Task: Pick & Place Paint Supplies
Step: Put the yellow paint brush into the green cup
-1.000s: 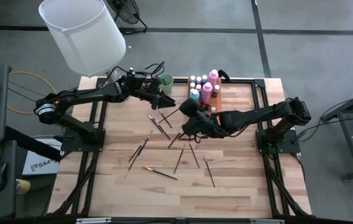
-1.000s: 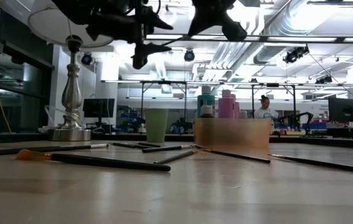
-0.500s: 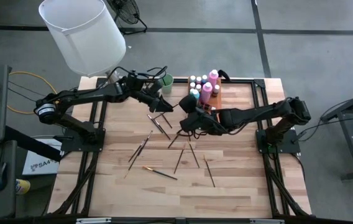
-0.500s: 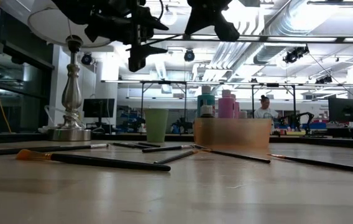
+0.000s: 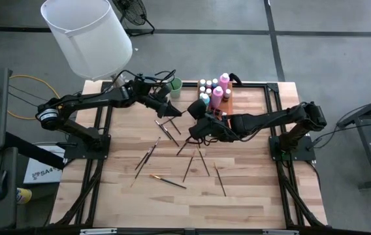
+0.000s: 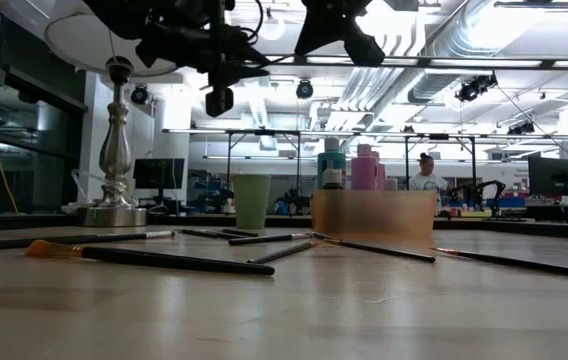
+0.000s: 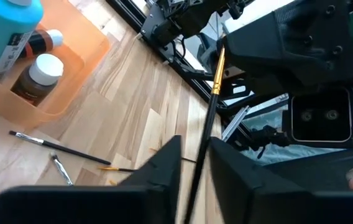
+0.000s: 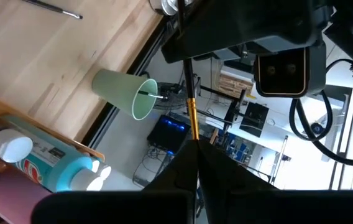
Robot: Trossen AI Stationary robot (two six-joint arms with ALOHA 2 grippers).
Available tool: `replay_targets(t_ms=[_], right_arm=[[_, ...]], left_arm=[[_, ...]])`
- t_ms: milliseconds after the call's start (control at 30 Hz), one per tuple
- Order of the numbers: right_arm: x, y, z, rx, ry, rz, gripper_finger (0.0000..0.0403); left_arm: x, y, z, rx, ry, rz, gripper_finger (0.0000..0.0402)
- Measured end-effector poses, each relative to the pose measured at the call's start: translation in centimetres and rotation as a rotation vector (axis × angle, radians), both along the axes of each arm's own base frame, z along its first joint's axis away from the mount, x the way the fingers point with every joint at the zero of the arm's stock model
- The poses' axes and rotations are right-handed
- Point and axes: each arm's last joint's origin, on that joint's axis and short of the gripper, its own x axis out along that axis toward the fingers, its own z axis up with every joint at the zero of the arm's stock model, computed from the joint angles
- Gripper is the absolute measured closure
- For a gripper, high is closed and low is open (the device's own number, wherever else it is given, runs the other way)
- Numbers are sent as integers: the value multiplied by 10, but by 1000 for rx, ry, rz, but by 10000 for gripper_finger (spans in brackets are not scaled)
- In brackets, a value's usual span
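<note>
A thin dark-handled paintbrush [image 7: 205, 134] with a gold ferrule hangs in the air between my two grippers, above the table's far middle. My left gripper [image 5: 168, 109] is closing around its handle, and my right gripper [image 5: 196, 121] is shut on its other end. Several more paintbrushes [image 5: 166, 130] lie flat on the wooden table. The paint bottles [image 5: 213, 91] stand in an orange tray [image 5: 228, 103] at the far edge. A green cup [image 5: 175, 85] stands to the tray's left, with a thin stick in it [image 8: 150, 94]. My left gripper has the brush's dark handle [image 7: 195, 177] between its two fingers, and the brush runs on past the fingertips toward my right gripper. The brush is lifted clear of the table. How far back it reaches between the fingers is hidden. My right gripper pinches the brush's end just beyond the gold ferrule [image 8: 192, 134] between its shut fingers. The brush sticks out from the fingertips toward my left gripper, clear of the table.
A lamp with a large white shade [image 5: 87, 36] and a silver base [image 6: 114, 160] stands at the far left corner, beside my left arm. Loose brushes are scattered across the table's middle [image 5: 198, 163]. A strip along the table's near edge is bare wood.
My left gripper's fingers have closed in on the brush handle that my right gripper holds out. My right gripper has shifted slightly toward the left gripper with the brush. The brush stays lifted clear of the table.
</note>
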Motion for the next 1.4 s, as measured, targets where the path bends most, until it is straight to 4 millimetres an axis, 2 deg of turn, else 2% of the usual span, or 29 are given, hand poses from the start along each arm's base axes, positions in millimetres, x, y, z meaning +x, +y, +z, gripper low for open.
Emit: replay_targets(t_ms=[133, 533, 633, 733, 900, 1000, 1100, 1200, 1300, 1400], right_arm=[[0, 0, 0, 9, -11, -5, 399], [0, 0, 0, 215, -248, -128, 393], [-2, 0, -2, 298, -342, -202, 367], [-8, -1, -4, 438, -490, -327, 321], [-26, -10, -11, 718, -647, -574, 234], [-35, -15, -16, 834, -703, -729, 200], [-39, -20, -18, 899, -745, -820, 182], [-40, -20, -18, 911, -764, -840, 179], [-40, -20, -18, 911, -765, -839, 182], [-40, -20, -18, 911, -766, -838, 185]], left_arm=[[0, 0, 0, 26, -7, -7, 389], [0, 2, -1, 127, -15, 27, 397], [1, 3, -1, 177, -11, 57, 398], [1, 5, -2, 273, 4, 113, 398], [0, 13, -3, 495, 65, 296, 399], [-1, 18, -1, 614, 109, 431, 399], [-1, 22, 5, 716, 97, 549, 399], [4, 28, 12, 806, 39, 651, 399], [12, 33, 10, 848, -1, 718, 399], [21, 40, -1, 858, 2, 771, 399]])
